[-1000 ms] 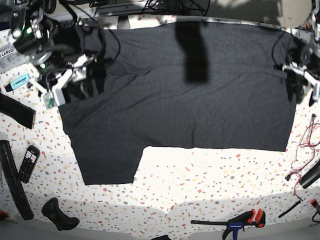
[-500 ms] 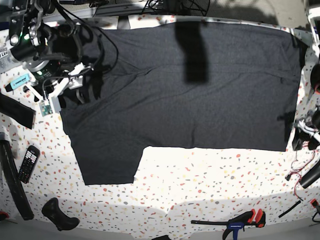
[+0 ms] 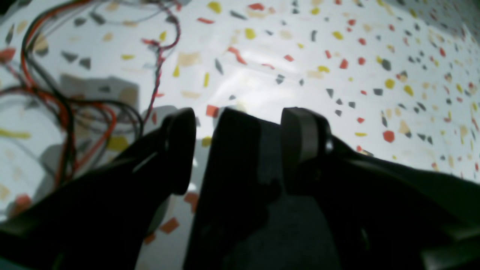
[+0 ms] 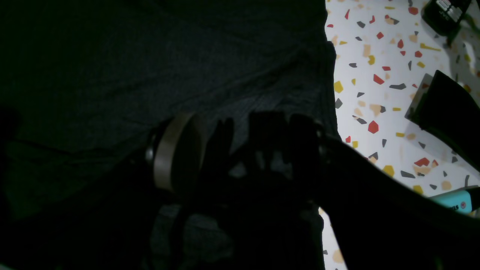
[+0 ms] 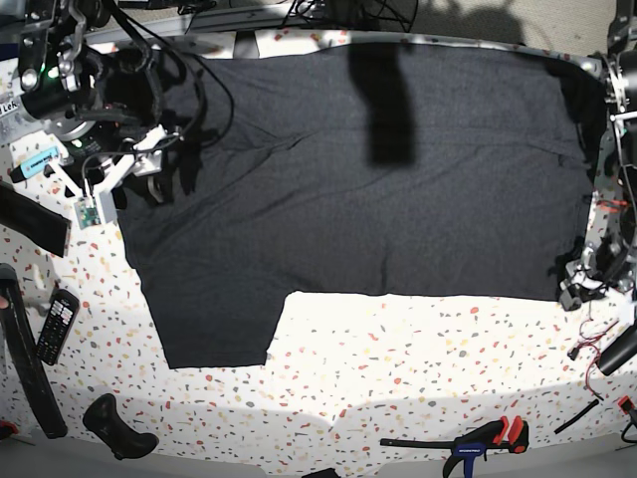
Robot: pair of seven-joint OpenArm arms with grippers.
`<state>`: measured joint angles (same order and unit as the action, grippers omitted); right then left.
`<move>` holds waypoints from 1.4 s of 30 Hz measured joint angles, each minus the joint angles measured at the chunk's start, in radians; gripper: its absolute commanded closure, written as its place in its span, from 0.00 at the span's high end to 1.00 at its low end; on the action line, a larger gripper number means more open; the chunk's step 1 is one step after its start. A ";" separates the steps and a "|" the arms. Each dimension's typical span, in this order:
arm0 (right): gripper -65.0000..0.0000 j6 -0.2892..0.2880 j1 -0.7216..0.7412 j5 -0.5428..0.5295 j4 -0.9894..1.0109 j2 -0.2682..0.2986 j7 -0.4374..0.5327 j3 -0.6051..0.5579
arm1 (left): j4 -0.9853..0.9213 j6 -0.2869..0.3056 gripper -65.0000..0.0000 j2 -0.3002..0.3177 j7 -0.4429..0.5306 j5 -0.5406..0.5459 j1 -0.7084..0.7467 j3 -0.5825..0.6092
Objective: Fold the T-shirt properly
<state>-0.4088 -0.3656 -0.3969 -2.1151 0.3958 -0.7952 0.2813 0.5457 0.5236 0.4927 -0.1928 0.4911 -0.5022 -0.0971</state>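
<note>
The T-shirt (image 5: 358, 179) is spread flat across the upper middle of the terrazzo table (image 5: 418, 368). The left gripper (image 3: 240, 150) is parted around its lower-right corner; the right gripper (image 4: 240, 150) is held apart over the upper-left sleeve.

left hand (image 5: 575, 282) moved down to T-shirt (image 5: 368, 179) lower corner, jaws wider

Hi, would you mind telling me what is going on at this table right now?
A two-armed robot is working on a dark T-shirt spread flat on the speckled table. The left hand is open at the shirt's bottom corner, with a tip of fabric between its fingers but not yet gripped. The right hand hovers open over the opposite edge, near a sleeve. No fold has been made yet.
</note>
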 measured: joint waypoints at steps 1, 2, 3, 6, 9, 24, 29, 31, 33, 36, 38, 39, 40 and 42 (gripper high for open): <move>0.57 0.000 0.000 0.000 0.000 0.000 0.000 0.000 | -0.014 -0.003 0.53 -0.004 0.027 -0.034 0.000 0.000; 0.57 0.000 0.000 0.000 0.000 0.000 0.000 0.000 | -0.025 -0.003 0.53 -0.008 0.049 -0.067 0.000 0.000; 0.57 0.000 0.000 0.000 0.000 0.000 0.000 0.000 | -0.033 -0.003 0.53 -0.012 0.069 -0.098 0.000 0.000; 0.57 0.000 0.000 0.000 0.000 0.000 0.000 0.000 | -0.043 -0.003 0.53 -0.029 0.124 -0.135 0.001 0.000; 0.57 0.000 0.000 0.000 0.000 0.000 0.000 0.000 | -0.044 -0.003 0.53 -0.052 0.172 -0.136 0.000 0.000; 0.57 0.000 0.000 0.000 0.000 0.000 -0.011 0.000 | -0.044 -0.150 0.53 -0.097 0.206 -0.285 0.003 0.000; 0.57 0.000 0.000 0.000 0.000 0.000 -0.011 0.000 | -0.048 -0.212 0.53 -0.095 0.216 -0.226 0.002 0.000; 0.57 0.000 0.000 0.000 0.000 0.000 -0.011 0.000 | -0.067 -0.207 0.53 -0.096 0.217 -0.167 0.000 -0.001; 0.57 0.000 0.000 0.000 0.000 0.000 -0.011 0.000 | -0.092 -0.140 0.53 -0.095 0.191 -0.143 -0.003 -0.001; 0.57 0.000 0.000 0.000 0.000 0.000 -0.011 0.000 | -0.145 -0.070 0.53 -0.091 0.218 -0.142 -0.009 -0.001; 0.57 0.000 0.000 0.000 0.000 0.000 -0.011 0.000 | -0.162 -0.048 0.53 -0.087 0.222 -0.135 -0.011 -0.002; 0.57 0.000 0.000 0.000 0.000 0.000 -0.011 0.000 | -0.162 -0.045 0.53 -0.086 0.222 -0.134 -0.011 -0.002; 0.57 0.000 0.000 0.000 0.000 0.000 -0.011 0.000 | -0.162 -0.040 0.53 -0.086 0.220 -0.134 -0.011 -0.002; 0.57 0.000 0.000 0.000 0.000 0.000 -0.011 0.000 | -0.163 -0.010 0.53 -0.085 0.216 -0.135 -0.014 -0.002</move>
<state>-0.4088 -0.3660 -0.3965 -2.1151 0.3958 -0.8062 0.2813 0.3828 0.5137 0.4076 0.0235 0.3565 -0.5163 -0.0994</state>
